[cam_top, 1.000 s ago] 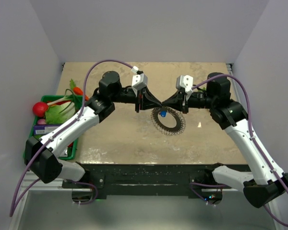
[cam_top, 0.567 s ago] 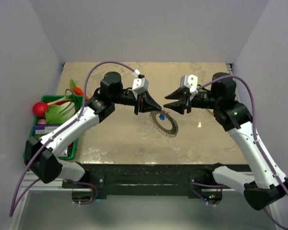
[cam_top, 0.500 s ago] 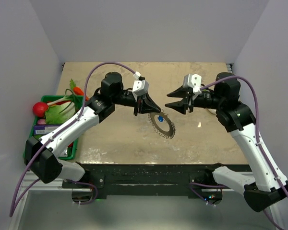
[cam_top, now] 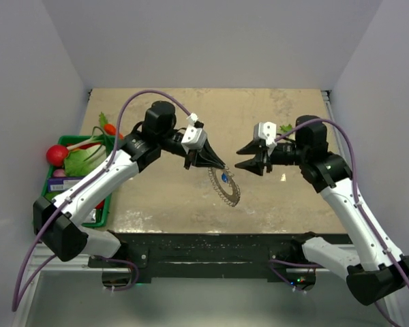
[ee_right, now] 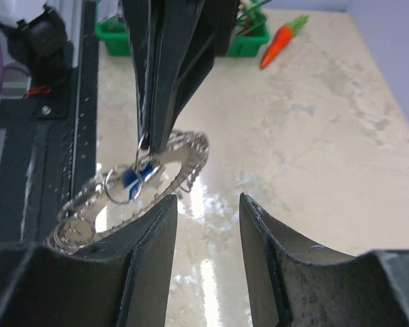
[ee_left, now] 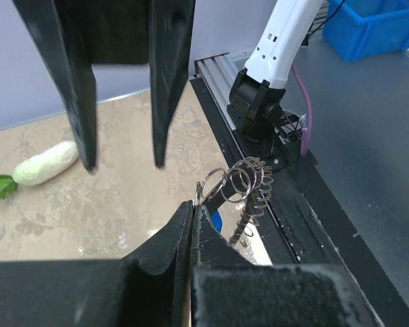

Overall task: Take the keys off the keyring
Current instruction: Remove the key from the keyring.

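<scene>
**Left tool pinching the ring, right tool spread beside it**

My left tool [cam_top: 217, 165] is pressed together at the tips and pinches a wire ring [ee_left: 210, 187], small, thin and silver. The keyring [cam_top: 225, 185], a wide grey metal loop coiled like a spring, hangs from that ring over the middle of the counter [cam_top: 170, 197], a beige surface with a stone pattern. The loop tilts down and away from my tips. Its lowest edge hangs well clear of the counter.

The key [cam_top: 224, 177], small and silver with a bright blue head, sits just under my left tips inside the upper part of the loop. In the right wrist view its blue head shows behind another small ring.

My right tool [cam_top: 240, 157] is spread and holds nothing. It points at the left tool from the right, near it but apart. Seen from its own camera, the loop lies just beyond its two fingers [ee_right: 153, 231], slightly left of the gap.

A white radish [ee_left: 46, 163] with a green leaf lies on the counter behind the right tool. An orange carrot [ee_right: 279, 41] lies well beyond the loop on the left side, next to a green plastic tray [ee_right: 109, 34]
</scene>
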### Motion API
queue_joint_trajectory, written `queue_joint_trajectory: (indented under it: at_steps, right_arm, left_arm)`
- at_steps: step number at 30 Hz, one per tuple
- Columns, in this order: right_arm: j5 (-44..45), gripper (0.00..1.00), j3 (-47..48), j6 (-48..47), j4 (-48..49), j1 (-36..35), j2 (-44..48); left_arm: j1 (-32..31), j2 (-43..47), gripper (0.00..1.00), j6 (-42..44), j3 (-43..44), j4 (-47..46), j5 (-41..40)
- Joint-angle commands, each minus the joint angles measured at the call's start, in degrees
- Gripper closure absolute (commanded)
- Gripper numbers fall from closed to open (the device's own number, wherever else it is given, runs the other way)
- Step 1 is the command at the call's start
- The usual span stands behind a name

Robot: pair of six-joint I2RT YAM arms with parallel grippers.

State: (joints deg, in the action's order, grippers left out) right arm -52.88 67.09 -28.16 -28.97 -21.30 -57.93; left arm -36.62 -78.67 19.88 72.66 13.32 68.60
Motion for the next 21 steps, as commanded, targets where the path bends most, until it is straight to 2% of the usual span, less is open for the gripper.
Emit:
queue_joint_trajectory:
  at_steps: [1,9,11,14,21]
  right_arm:
    - [-7.22,0.55,-3.28,-6.90,-3.19,0.29,0.71]
    - [-14.18,0.49,-4.51,-10.60,-7.33,-0.32,1.85]
    - [-12.17,0.49,-6.00,-3.62,-0.17,-1.55,2.64]
    - [-3.91,0.48,-8.55,4.93,8.72,-2.87,3.35]
    - [1.64,0.49,-9.17,13.39,17.01,-3.05,2.21]
  left_arm:
    - [0.15,1.95,1.00,5.34,4.06,1.35,3.30]
    - [-0.03,0.54,1.00,6.84,7.31,3.20,-0.04]
    - [-0.03,0.28,1.00,4.92,7.49,2.07,-1.27]
    - [0.06,0.01,1.00,2.20,7.32,-0.22,-3.11]
    - [0.06,-0.60,1.00,-4.84,6.26,-6.63,-6.72]
